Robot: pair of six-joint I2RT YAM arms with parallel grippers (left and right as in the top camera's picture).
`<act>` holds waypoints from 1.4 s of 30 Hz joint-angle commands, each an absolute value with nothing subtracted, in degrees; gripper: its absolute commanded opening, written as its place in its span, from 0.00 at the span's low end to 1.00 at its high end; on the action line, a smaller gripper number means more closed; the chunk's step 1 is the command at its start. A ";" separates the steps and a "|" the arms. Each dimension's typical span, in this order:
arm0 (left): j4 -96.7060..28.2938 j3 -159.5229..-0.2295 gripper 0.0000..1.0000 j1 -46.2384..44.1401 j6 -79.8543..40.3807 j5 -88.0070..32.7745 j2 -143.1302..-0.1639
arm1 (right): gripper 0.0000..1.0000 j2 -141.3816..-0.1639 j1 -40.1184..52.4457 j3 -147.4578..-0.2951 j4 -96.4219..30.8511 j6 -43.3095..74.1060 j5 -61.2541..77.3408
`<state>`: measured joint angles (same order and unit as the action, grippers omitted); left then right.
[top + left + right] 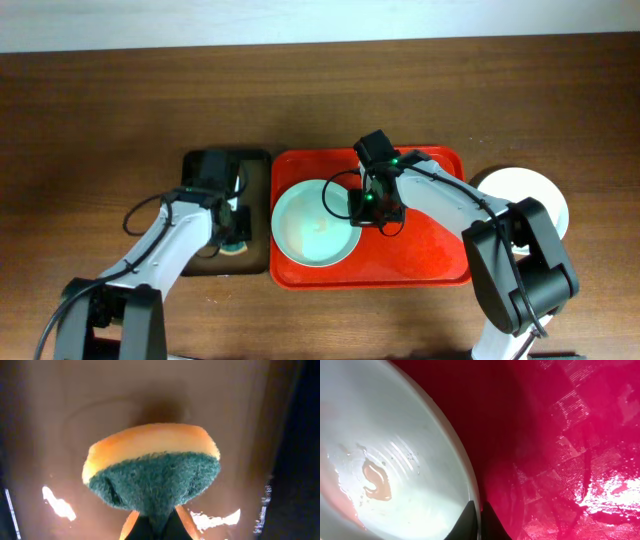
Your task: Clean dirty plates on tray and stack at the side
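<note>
A pale green plate (315,225) lies on the left half of the red tray (430,255). My right gripper (366,208) is shut on its right rim. In the right wrist view the fingers pinch the rim of the plate (395,435), one inside and one outside, and a yellowish smear (376,480) marks the plate's inner face. My left gripper (235,238) hovers over the black tray (255,165), shut on a sponge (152,465) with a yellow body and a green scouring face. A white plate (520,185) rests on the table right of the red tray.
The black tray stands directly left of the red tray, edges almost touching. The right arm's links cross over part of the white plate. The right half of the red tray (570,435) looks wet and glossy. Brown tabletop (100,100) surrounds everything.
</note>
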<state>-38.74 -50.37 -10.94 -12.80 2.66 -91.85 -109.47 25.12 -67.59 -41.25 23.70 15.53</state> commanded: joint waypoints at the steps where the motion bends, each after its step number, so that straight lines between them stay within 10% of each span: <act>1: -37.06 -48.80 0.02 -10.66 -11.92 3.49 -91.81 | 0.04 -109.97 25.56 -67.26 -41.28 23.40 14.74; 3: -36.99 -48.80 0.06 -10.66 -11.90 3.51 -91.81 | 0.04 -109.97 25.56 -67.26 -41.30 23.40 14.74; 6: -37.12 -48.80 0.75 -10.63 -11.90 3.51 -91.79 | 0.04 -109.97 25.56 -67.26 -41.30 23.40 14.74; 7: -37.71 -49.21 0.82 -10.63 -11.92 3.49 -91.68 | 0.04 -109.97 25.56 -67.26 -41.30 23.40 14.74; 23: -59.70 -64.97 0.99 -10.55 -16.49 13.96 -54.41 | 0.05 -109.97 25.56 -67.24 -42.24 23.38 14.74; 28: -59.77 -64.97 0.99 -10.55 -16.49 13.96 -53.28 | 0.23 -109.97 25.54 -67.22 -41.69 23.40 14.48; 42: -59.77 -64.95 0.99 -10.55 -16.49 13.96 -53.28 | 0.04 -109.95 24.27 -68.79 -46.46 23.38 14.98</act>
